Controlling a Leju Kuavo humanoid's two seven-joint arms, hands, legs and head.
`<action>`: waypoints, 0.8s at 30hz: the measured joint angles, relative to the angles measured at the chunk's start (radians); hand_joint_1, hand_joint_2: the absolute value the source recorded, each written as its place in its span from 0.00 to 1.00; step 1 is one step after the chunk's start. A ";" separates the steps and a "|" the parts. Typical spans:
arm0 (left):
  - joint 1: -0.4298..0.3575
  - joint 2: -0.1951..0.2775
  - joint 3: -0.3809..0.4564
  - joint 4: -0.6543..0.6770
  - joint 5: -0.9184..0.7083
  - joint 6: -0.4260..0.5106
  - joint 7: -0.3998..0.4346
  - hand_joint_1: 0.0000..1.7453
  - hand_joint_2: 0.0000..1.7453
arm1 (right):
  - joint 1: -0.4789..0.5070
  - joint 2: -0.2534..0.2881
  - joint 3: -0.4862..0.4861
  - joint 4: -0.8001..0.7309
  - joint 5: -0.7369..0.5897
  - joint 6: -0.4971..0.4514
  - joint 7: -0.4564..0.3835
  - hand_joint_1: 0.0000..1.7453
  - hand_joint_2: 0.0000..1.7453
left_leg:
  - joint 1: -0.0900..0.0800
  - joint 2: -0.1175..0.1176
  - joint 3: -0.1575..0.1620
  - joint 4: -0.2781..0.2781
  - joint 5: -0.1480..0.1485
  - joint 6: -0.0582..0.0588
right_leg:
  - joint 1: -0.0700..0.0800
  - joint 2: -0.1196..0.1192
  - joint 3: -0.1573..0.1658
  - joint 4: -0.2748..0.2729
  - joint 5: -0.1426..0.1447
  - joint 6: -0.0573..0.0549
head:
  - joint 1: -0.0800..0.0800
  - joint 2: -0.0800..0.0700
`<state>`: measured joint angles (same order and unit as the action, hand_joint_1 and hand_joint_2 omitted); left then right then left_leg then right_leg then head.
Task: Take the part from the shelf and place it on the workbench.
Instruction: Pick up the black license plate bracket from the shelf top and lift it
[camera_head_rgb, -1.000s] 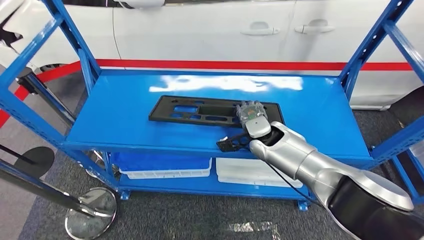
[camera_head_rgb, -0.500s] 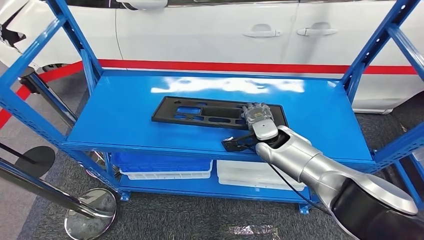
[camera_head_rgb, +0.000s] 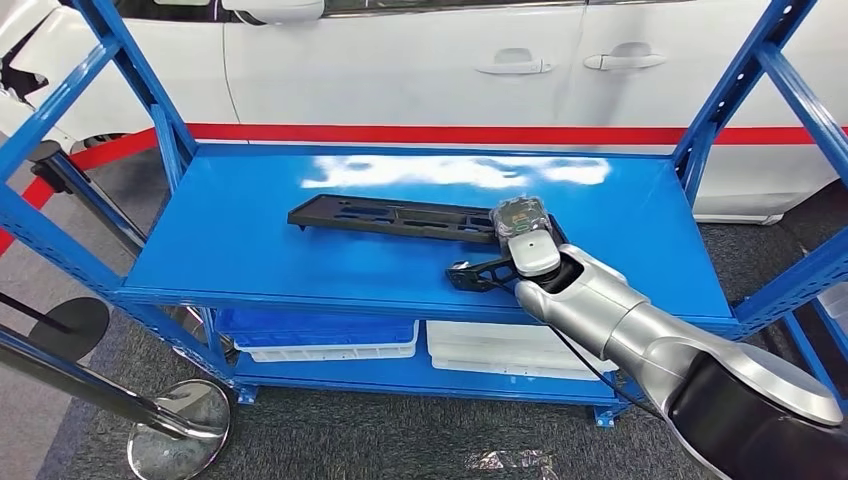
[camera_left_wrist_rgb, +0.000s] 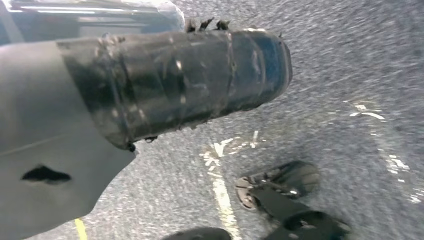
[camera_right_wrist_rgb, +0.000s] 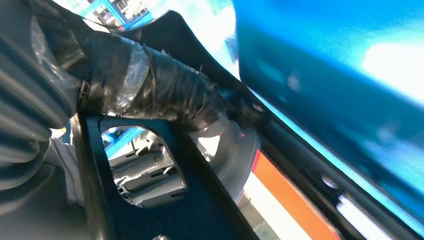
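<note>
**Right hand grips the black panel on the shelf**

Head view: the right hand (camera_head_rgb: 522, 232) holds the right end of the black plastic panel (camera_head_rgb: 395, 216), a long flat part with cut-out openings. The panel is tilted, its near edge raised off the blue shelf deck (camera_head_rgb: 250, 245), and it lies well behind the deck's front lip. Blue uprights (camera_head_rgb: 738, 88) frame both ends of the shelf, leaving the front side open between them. Behind stands a white car (camera_head_rgb: 420, 60) — its doors close off the far side. On the lower shelf sit white trays (camera_head_rgb: 500, 352). A chrome stanchion base (camera_head_rgb: 180, 430) stands on the grey carpet at the left.

Left wrist view: the left hand (camera_left_wrist_rgb: 175, 85) hangs over speckled grey floor; whether its fingers are open or curled cannot be told.

Right wrist view: taped dark fingers (camera_right_wrist_rgb: 150, 85) wrap across the panel's rim — closed on it. No readable writing appears anywhere.
</note>
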<state>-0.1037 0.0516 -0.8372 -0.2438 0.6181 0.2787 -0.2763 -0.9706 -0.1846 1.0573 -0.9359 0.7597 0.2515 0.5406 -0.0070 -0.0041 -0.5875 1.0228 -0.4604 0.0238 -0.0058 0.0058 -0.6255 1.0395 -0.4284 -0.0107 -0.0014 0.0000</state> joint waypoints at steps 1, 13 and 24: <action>-0.001 0.000 0.000 0.000 0.003 -0.006 -0.004 0.00 0.75 | 0.000 0.000 0.000 -0.004 0.002 -0.002 -0.003 1.00 1.00 | -0.003 0.000 0.002 -0.004 0.000 0.001 | 0.000 0.000 -0.001 -0.002 0.002 0.004 | 0.000 0.000; 0.001 0.000 0.000 0.000 0.030 -0.062 -0.039 0.00 1.00 | 0.002 0.000 -0.001 -0.049 0.015 -0.024 -0.034 1.00 1.00 | 0.014 0.003 0.009 -0.016 0.012 0.012 | -0.012 -0.003 -0.049 0.113 -0.045 0.037 | 0.005 0.000; 0.000 -0.002 0.002 0.000 0.061 0.029 -0.001 0.00 1.00 | 0.030 0.018 -0.035 -0.217 -0.236 -0.249 -0.163 1.00 1.00 | 0.018 0.000 -0.118 0.237 -0.115 -0.035 | -0.009 0.003 -0.004 0.017 -0.018 -0.008 | -0.004 0.000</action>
<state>-0.1036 0.0491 -0.8352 -0.2434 0.6793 0.3078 -0.2772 -0.9403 -0.1670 1.0222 -1.1533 0.5240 0.0028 0.3780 0.0110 -0.0038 -0.7060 1.2602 -0.5752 -0.0115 -0.0144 0.0091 -0.6292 1.0567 -0.4464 -0.0190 -0.0052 0.0000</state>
